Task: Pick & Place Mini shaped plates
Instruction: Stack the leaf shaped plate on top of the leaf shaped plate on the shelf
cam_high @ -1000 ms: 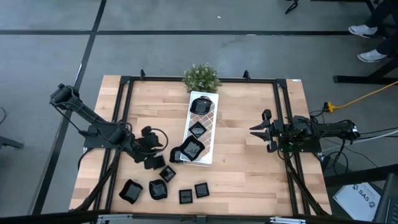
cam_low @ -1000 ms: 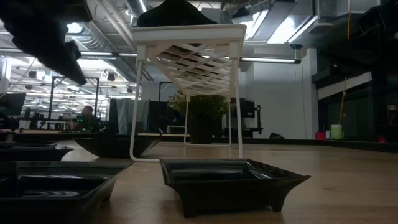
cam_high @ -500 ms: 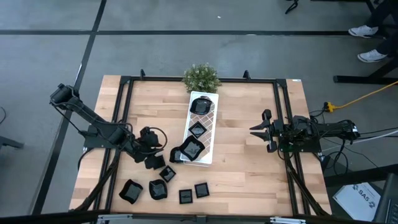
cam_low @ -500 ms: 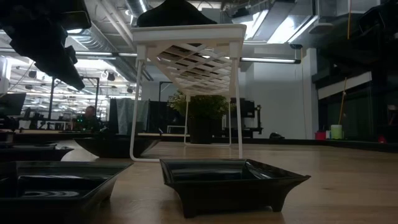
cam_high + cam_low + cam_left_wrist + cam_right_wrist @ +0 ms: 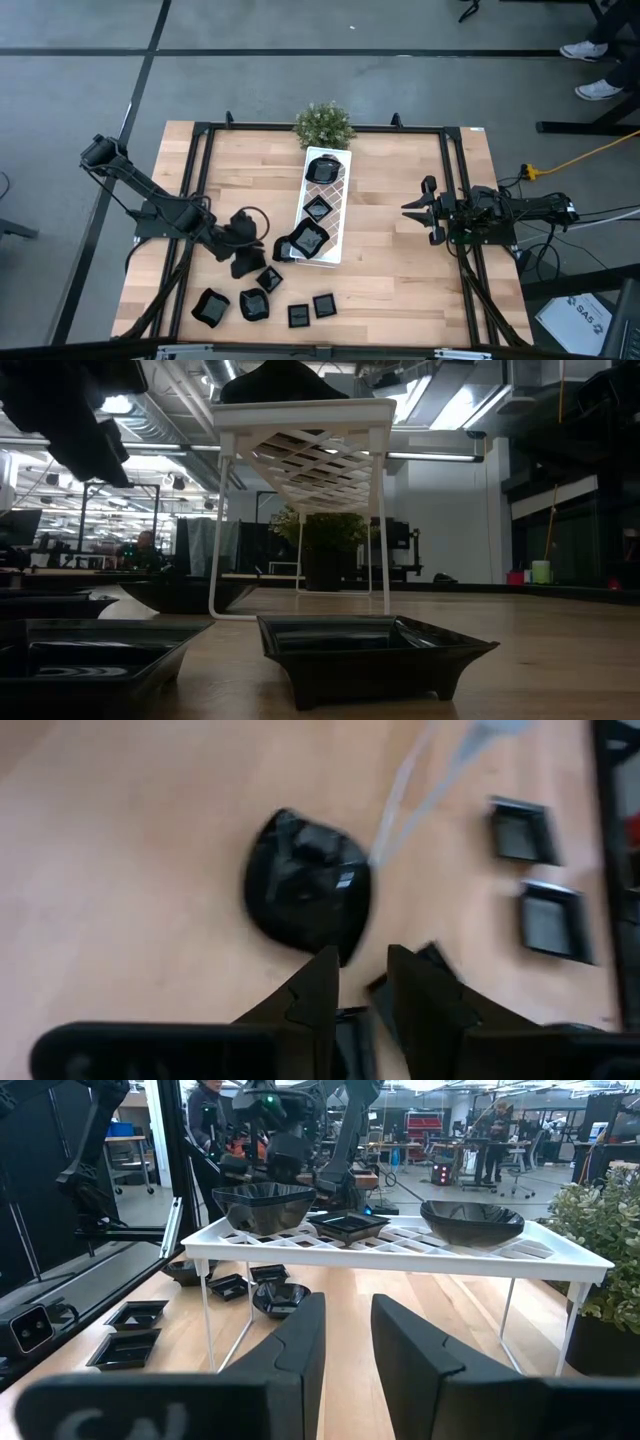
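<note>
Big open workshop behind, light wood tabletop (image 5: pixel 390 250) framed w/ black rails. White tray (image 5: pixel 322 205) stands on legs mid-tabletop w/ three plates on it already; plant (image 5: pixel 323 124) just past its far end.

Rest of the plates sit loose near the front-left: a square pair (image 5: pixel 311 310), a couple of bigger ones (image 5: pixel 211 306), a few more up by the tray's near corner. Low view shows two square plates (image 5: pixel 375 647) up close.

Left gripper (image 5: pixel 243 250) hovers over that loose bunch, just beside the tray's near end. Fingers (image 5: pixel 310 995) are a little apart w/ nothing between them. Wrist view has a round plate (image 5: pixel 306 888) right ahead of the tips, flat on the wood, no long axis to line up with, so prob any approach angle works. A plate nearer the front is the likely next pick imo.

Right gripper (image 5: pixel 432 212) waits well off to the tray's other side, fingers (image 5: pixel 298 1342) slightly apart, empty. Left arm is way nearer to the loose plates.
</note>
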